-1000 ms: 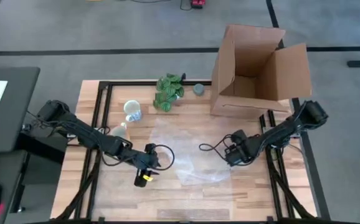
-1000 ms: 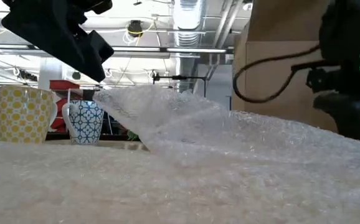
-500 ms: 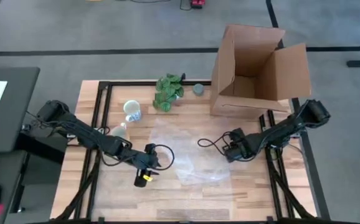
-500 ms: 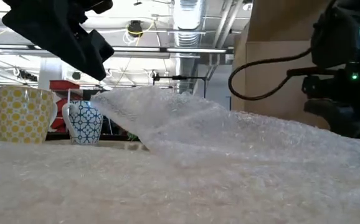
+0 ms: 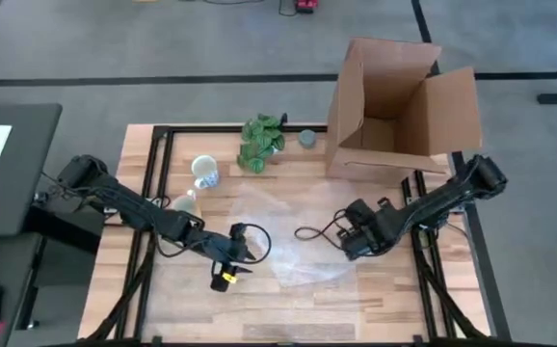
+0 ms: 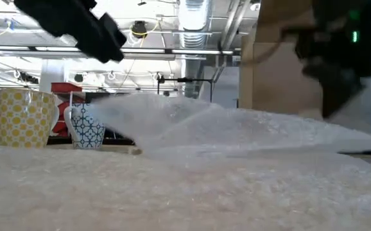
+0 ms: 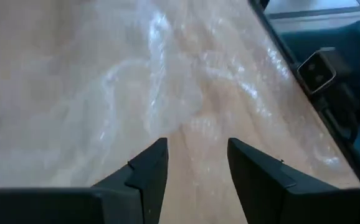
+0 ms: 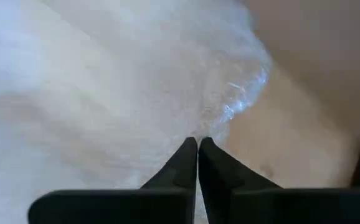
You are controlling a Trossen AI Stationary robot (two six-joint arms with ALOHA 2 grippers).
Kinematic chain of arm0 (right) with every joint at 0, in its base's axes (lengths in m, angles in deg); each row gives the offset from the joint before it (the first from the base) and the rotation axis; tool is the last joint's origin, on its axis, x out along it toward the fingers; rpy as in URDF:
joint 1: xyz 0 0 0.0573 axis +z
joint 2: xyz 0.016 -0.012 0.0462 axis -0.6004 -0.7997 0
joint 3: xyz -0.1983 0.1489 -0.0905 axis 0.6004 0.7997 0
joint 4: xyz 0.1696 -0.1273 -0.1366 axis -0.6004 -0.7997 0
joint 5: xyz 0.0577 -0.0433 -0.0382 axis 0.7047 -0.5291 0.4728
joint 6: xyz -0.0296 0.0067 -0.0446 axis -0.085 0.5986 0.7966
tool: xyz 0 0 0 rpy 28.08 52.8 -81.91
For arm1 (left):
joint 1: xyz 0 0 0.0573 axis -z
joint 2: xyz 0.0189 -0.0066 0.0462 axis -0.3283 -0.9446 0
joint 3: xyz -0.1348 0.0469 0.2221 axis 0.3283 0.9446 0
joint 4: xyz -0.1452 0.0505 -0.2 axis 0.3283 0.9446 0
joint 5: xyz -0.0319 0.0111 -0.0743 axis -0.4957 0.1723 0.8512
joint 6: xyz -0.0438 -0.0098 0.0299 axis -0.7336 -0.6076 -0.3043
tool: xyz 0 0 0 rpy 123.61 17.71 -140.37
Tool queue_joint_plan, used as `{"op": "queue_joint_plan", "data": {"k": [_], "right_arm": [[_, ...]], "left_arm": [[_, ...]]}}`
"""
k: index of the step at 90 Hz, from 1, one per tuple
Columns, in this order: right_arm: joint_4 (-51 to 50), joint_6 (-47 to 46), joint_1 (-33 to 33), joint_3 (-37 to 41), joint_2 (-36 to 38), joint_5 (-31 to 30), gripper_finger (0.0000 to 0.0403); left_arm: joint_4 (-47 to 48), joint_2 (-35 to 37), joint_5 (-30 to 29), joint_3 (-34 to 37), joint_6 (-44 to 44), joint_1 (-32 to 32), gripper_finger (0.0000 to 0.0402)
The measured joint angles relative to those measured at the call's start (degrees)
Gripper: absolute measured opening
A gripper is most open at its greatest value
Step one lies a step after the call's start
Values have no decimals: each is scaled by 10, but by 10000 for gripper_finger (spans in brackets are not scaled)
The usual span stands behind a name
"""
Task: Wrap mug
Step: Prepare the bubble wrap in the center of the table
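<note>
The mug (image 5: 205, 172), small, white with blue pattern, stands upright on the counter (image 5: 288, 299), mouth open upward.

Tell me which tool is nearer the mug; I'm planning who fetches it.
Left. The left tool is open over the bubble wrap's near-left edge, diagonally below the mug. The right tool is shut across the wrap, much farther.

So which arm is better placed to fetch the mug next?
Probably left: its open tool sits on the mug's side of the table, while the right tool is shut at the bubble wrap's opposite edge.
</note>
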Motion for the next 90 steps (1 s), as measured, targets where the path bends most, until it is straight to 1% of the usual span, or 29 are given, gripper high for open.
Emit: {"op": "queue_joint_plan", "data": {"k": [7,11,16,21,25,29,37,42,48,53,58,62,72,80,85,90], "right_arm": [[9,79,25,-51,0,-45,0],[31,133,40,-76,0,-63,0],[81,200,59,-101,1,-73,0],[136,264,75,-115,1,-70,0],[191,311,87,-122,1,-55,0],[255,354,98,-123,1,-26,0],[368,407,112,-118,0,69,0],[422,416,119,-113,-5,140,0],[458,403,127,-113,-17,233,0],[470,382,133,-112,-31,285,0],[476,364,139,-112,-49,308,0],[473,342,147,-112,-62,320,0],[488,271,154,-112,-97,366,0],[527,242,154,-111,-122,402,0],[559,240,153,-112,-132,419,0],[587,245,150,-112,-139,428,0]], "left_arm": [[0,0,0,-16,17,0,148],[1,0,0,-25,26,1,148],[2,0,0,-35,38,2,148],[4,0,0,-47,53,3,148],[5,0,0,-58,64,3,148],[7,0,0,-71,76,3,148],[10,5,-1,-101,108,9,148],[21,11,-1,-122,135,17,148],[34,21,0,-146,163,27,148],[58,34,2,-162,179,33,148],[65,44,-5,-172,184,35,148],[78,54,-25,-174,184,36,148],[112,65,-107,-174,172,34,148],[122,58,-168,-173,166,18,148],[119,49,-184,-173,164,-1,148],[105,36,-186,-173,165,-23,148]]}}
